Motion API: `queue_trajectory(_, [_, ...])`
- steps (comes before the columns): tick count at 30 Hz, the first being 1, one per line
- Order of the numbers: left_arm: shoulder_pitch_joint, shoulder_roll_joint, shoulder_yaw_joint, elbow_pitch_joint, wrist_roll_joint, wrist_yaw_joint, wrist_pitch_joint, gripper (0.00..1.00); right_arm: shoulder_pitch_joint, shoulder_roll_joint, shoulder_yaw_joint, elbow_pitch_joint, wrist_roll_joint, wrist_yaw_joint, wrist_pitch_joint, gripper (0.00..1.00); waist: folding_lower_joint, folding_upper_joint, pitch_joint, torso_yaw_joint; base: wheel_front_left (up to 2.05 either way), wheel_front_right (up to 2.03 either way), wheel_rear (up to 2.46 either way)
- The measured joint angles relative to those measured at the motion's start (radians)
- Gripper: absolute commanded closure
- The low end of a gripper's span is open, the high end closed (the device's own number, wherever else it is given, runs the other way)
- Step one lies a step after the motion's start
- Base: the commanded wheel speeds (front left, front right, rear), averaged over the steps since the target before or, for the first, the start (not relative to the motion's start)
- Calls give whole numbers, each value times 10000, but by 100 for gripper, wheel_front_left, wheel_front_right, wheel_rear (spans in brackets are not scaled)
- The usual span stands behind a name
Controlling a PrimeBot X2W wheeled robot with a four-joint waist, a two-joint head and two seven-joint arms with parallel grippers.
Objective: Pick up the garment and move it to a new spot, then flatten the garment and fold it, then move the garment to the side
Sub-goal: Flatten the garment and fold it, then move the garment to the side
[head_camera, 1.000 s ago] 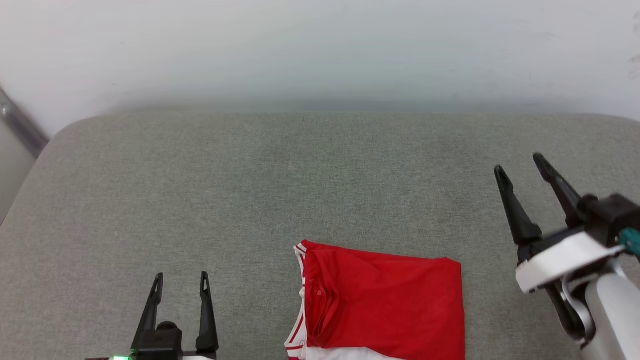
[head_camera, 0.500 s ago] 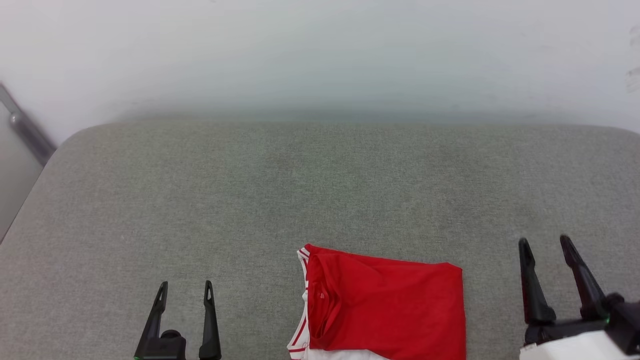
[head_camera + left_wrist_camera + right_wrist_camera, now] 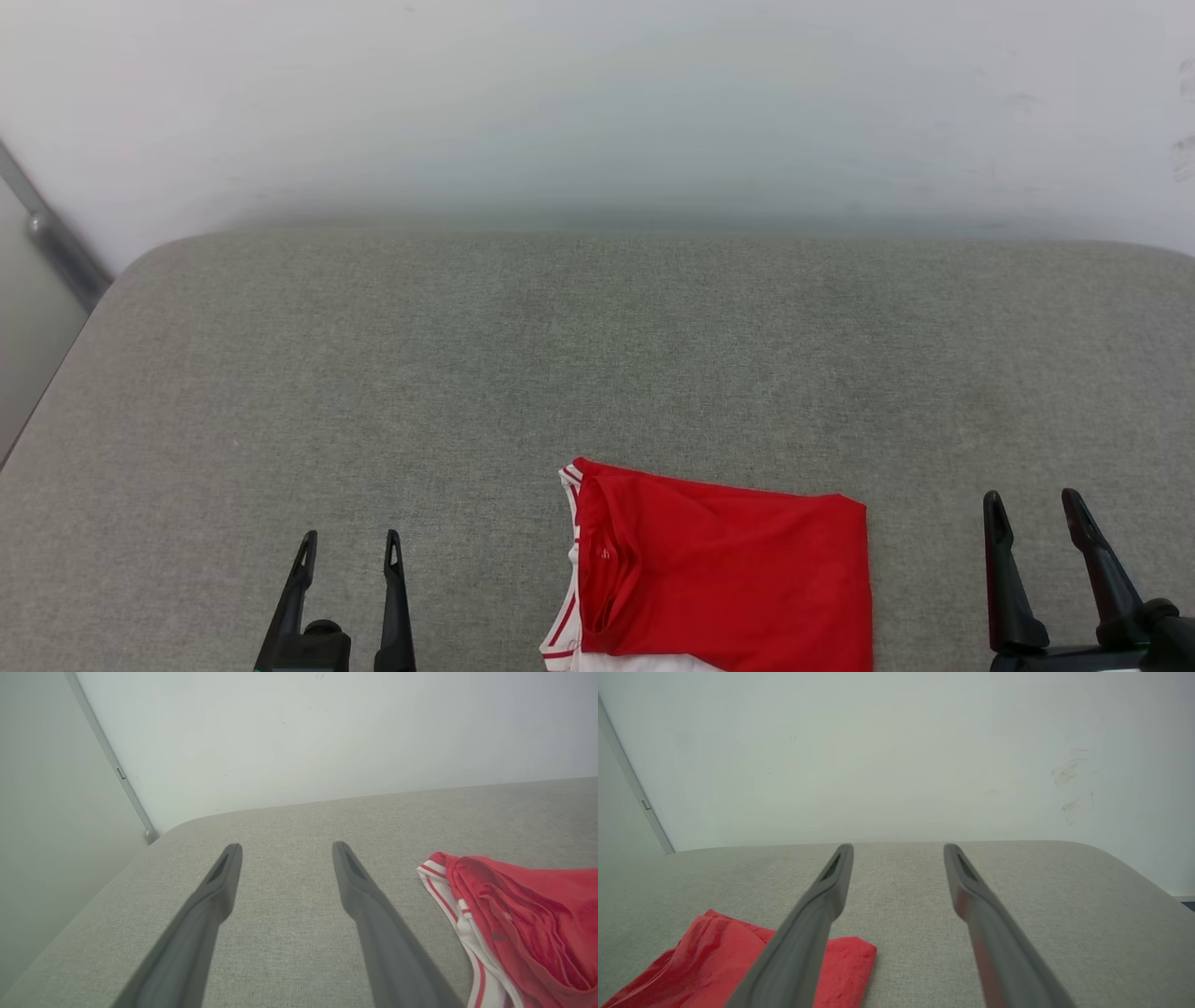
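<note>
The garment lies folded into a red rectangle near the front edge of the grey cushioned surface, its white and red striped trim along the left side. My left gripper stands open at the lower left, apart from the garment. At the lower right my right gripper is open too, clear of the cloth's right edge. In the left wrist view the garment lies to the right of the open left gripper. In the right wrist view the garment shows at the lower left, partly behind a finger of the open right gripper.
A pale wall rises right behind the surface. A metal strip runs down the wall at the far left, where the surface's rounded corner ends. Bare grey fabric stretches behind and to both sides of the garment.
My right gripper has drawn back and down from mid-right to the lower right corner, still open. The left gripper barely moved. The view shifted a little; the garment lies unmoved.
</note>
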Motion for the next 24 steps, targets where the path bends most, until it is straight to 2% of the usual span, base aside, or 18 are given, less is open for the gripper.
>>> queue_trajectory(5, [0,-4,2,8,-10,4,0,0,-138,25,-173,13,-92,0,0,0,0,0,-7,8,0,0,0])
queue_trajectory(10, [-3,-21,13,4,-25,2,0,0,-1231,-6,-416,-90,-176,0,0,0,0,0,62,-11,0,0,0])
queue_trajectory(15, [-45,-50,-13,17,-25,-15,0,0,-2371,-1055,322,658,-270,0,157,0,0,0,154,22,0,0,0])
queue_trajectory(19, [-110,-88,-38,25,-25,-33,0,0,-3349,-1954,1170,1308,255,0,1860,0,0,0,274,65,0,0,0])
queue_trajectory(24, [-178,-144,-44,17,-25,-27,0,0,-4014,-2943,2382,1714,2186,2,5035,0,0,0,435,107,0,0,0])
